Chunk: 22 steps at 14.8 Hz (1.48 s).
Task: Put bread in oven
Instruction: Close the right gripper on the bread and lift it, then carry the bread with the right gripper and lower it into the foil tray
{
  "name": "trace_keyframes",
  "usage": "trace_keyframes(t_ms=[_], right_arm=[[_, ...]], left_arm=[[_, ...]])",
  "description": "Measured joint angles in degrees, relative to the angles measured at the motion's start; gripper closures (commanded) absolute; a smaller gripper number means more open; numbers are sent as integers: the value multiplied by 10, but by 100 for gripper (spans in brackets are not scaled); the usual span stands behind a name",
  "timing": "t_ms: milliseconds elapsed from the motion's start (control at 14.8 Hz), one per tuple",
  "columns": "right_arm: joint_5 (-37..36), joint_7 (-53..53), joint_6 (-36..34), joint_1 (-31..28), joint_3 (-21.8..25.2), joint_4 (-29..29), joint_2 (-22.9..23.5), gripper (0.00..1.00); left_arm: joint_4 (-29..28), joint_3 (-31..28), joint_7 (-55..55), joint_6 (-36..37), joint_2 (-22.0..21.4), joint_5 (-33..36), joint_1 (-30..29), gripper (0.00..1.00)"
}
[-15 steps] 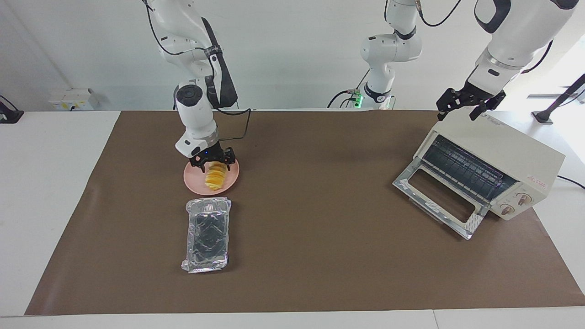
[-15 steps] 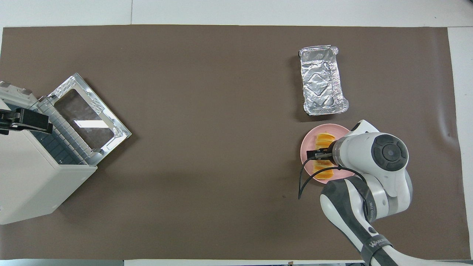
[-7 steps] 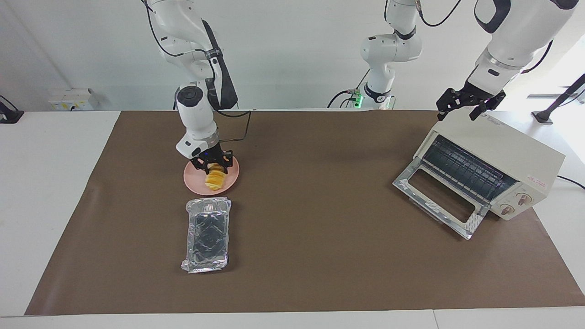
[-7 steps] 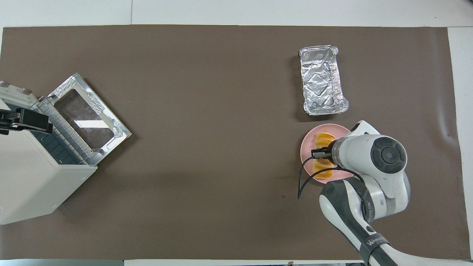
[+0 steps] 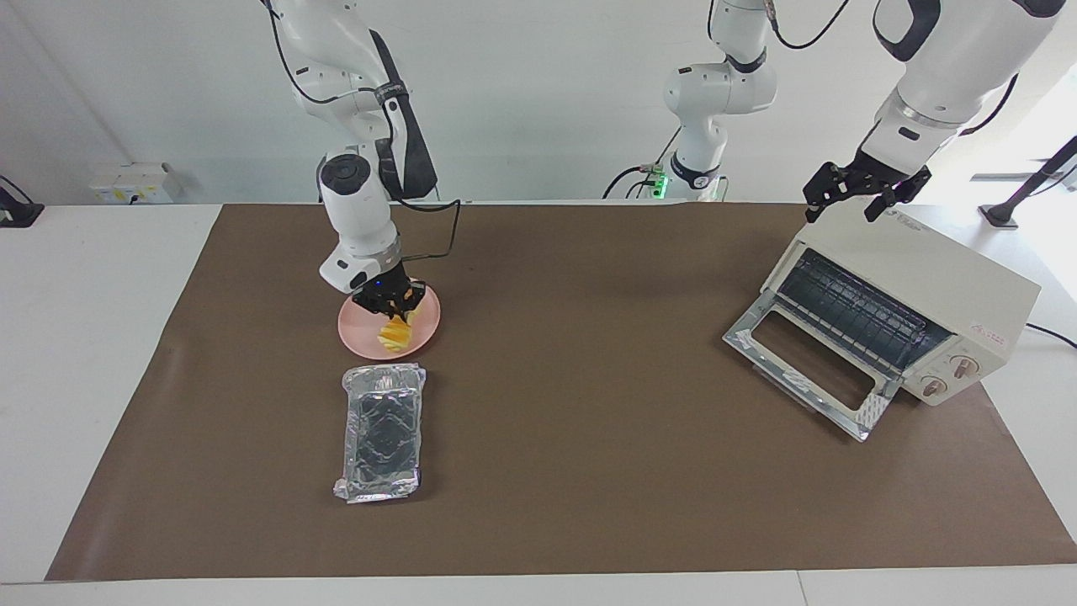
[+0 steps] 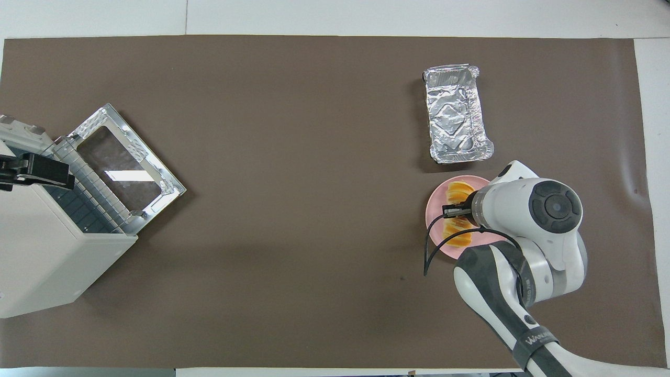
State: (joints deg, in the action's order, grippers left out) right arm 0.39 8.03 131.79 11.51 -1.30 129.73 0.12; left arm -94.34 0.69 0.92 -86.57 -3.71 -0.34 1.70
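1. Readable writing is scarce: the right arm's grey forearm sleeve carries white lettering in the overhead view, too partial to read with certainty, and the toaster oven [image 5: 904, 307] has a small red mark on its side near the knobs that is illegible.
2. The right arm bends down steeply from its base, wrist nearly vertical, a black cable looping beside it. The right gripper [image 5: 389, 299] is down on the bread [image 5: 394, 332] on the pink plate [image 5: 427, 324]; its fingers look drawn in against the slices, gripping the row near its middle.
3. The left arm waits, its forearm angled down, with the left gripper [image 5: 851, 192] hanging over the oven's top corner nearer the robots; its fingers are spread apart and hold nothing.
4. The bread is a short row of overlapping yellow-orange slices with paler edges, lying on the plate toward the right arm's end of the table.
5. The crinkled foil tray [image 5: 383, 431] lies just beside the plate, farther from the robots.
6. The oven stands at the left arm's end, glass door dropped open, wire rack showing inside.
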Motion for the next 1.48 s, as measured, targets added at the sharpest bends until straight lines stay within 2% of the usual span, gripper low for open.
trace_keyframes(t_ms=[135, 270, 472, 742, 876, 1079, 1281, 1483], right_arm=[[0, -2, -74, -2, 2, -71, 6, 100], [0, -15, -119, -5, 2, -148, 26, 100], [0, -41, -129, -12, 3, -225, 70, 100], [0, -78, -129, -29, 4, -294, 131, 100], [0, -79, -145, -29, 4, -344, 173, 100], [0, -80, -174, -31, 4, -444, 262, 100], [0, -103, -170, -36, 5, -526, 350, 100], [-1, -111, -143, -38, 6, -574, 409, 100]], left_arm=[[0, 0, 0, 0, 0, 0, 0, 0], [0, 0, 0, 0, 0, 0, 0, 0], [0, 0, 0, 0, 0, 0, 0, 0], [0, 0, 0, 0, 0, 0, 0, 0], [0, 0, 0, 0, 0, 0, 0, 0], [0, 0, 0, 0, 0, 0, 0, 0], [0, 0, 0, 0, 0, 0, 0, 0], [0, 0, 0, 0, 0, 0, 0, 0]])
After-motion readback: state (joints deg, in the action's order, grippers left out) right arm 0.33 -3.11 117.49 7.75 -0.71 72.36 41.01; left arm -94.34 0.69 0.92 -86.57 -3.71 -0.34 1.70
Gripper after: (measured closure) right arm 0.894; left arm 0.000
